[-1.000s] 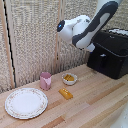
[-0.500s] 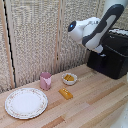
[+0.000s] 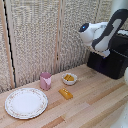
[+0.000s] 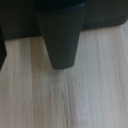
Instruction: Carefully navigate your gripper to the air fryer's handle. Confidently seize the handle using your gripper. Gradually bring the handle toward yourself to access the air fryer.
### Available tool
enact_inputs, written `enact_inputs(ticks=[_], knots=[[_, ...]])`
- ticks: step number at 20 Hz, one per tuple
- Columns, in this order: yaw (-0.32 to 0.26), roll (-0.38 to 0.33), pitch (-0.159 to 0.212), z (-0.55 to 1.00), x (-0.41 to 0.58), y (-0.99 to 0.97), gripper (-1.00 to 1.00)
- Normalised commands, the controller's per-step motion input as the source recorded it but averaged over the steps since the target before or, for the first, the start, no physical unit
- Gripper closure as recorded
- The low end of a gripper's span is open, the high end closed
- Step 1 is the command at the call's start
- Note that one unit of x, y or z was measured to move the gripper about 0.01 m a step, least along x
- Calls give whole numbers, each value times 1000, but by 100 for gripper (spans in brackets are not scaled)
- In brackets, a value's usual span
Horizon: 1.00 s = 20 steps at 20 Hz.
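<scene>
The air fryer [image 3: 112,60] is a large matte black box at the exterior view's right, on the wooden table. My white arm hangs over its front, and the gripper [image 3: 103,50] is close against the fryer's upper front. Its fingers are lost against the black body, but they are open. In the wrist view the handle [image 4: 60,37] shows as a black tapered bar sticking out from the fryer's drawer [image 4: 102,12] above the wood. Part of one black fingertip shows at the left edge there, and nothing is seen held.
A pink cup [image 3: 45,80], a small white bowl with yellow food [image 3: 69,78] and a yellow block [image 3: 65,93] stand mid-table. A patterned white plate [image 3: 26,102] lies at the exterior view's left. A woven screen stands behind.
The arm has swung toward the exterior view's right and closer to the air fryer's front. The table objects have not moved.
</scene>
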Motion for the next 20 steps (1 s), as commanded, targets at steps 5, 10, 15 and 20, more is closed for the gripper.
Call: enact_inputs(ticks=[5, 10, 15, 20], knots=[[184, 12, 0, -131, -3, -485, -100], [172, 4, 17, -25, 0, -341, 100], [0, 0, 3, -6, 0, -10, 100], [-39, 12, 17, 0, 94, -57, 100]])
